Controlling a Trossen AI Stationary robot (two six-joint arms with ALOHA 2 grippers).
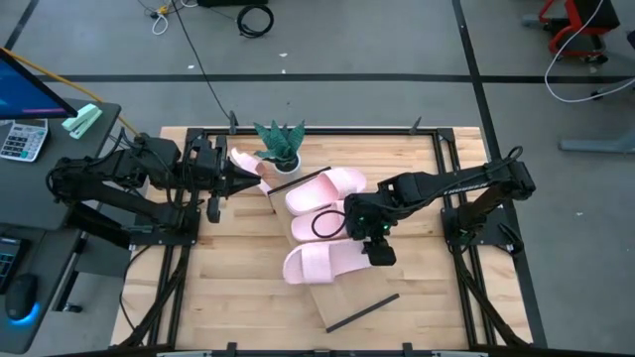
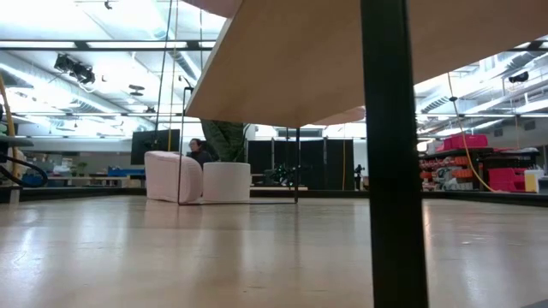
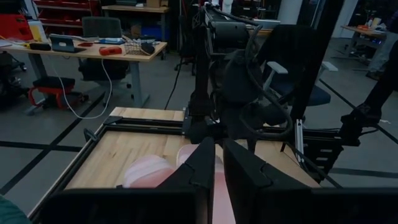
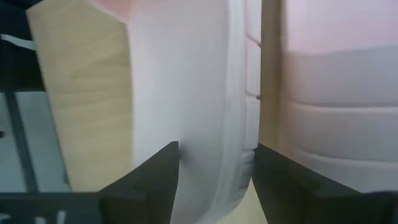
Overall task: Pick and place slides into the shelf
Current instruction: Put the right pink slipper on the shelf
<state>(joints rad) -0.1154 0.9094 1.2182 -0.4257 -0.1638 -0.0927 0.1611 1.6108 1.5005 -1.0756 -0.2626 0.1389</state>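
Three pale pink slides lie side by side on the slanted light-wood shelf point(image 1: 349, 290): one far point(image 1: 327, 188), one in the middle point(image 1: 316, 223), one near point(image 1: 317, 264). My right gripper point(image 1: 375, 246) point(image 4: 214, 177) stands over the near slide's right end, one finger over it and one past its edge. A fourth slide point(image 1: 246, 161) point(image 3: 149, 171) point(image 2: 171, 175) sits beside the potted plant, and my left gripper point(image 1: 236, 178) point(image 3: 214, 180) is nearly shut high above it. My left gripper holds no part of the fourth slide point(image 3: 215, 186) between its two fingers, coming level from the table's left. In the low view the slide's lower end point(image 2: 171, 198) seems to reach the tabletop. My right gripper holds the near slide at its right end point(image 4: 211, 155) from above, pointing down, one finger over its broad face, the other past its edge by the middle slide. The slide fills the gap between the fingers point(image 4: 163, 171). It lies flat on the shelf next to the middle slide point(image 4: 336, 93).
A green plant in a white pot point(image 1: 280, 147) point(image 2: 227, 181) stands by the shelf's far end. The shelf's black rail point(image 1: 362, 311) marks its near end. Black frame bars border the tabletop point(image 1: 238, 297). The right arm's base and chairs show in the left wrist view.
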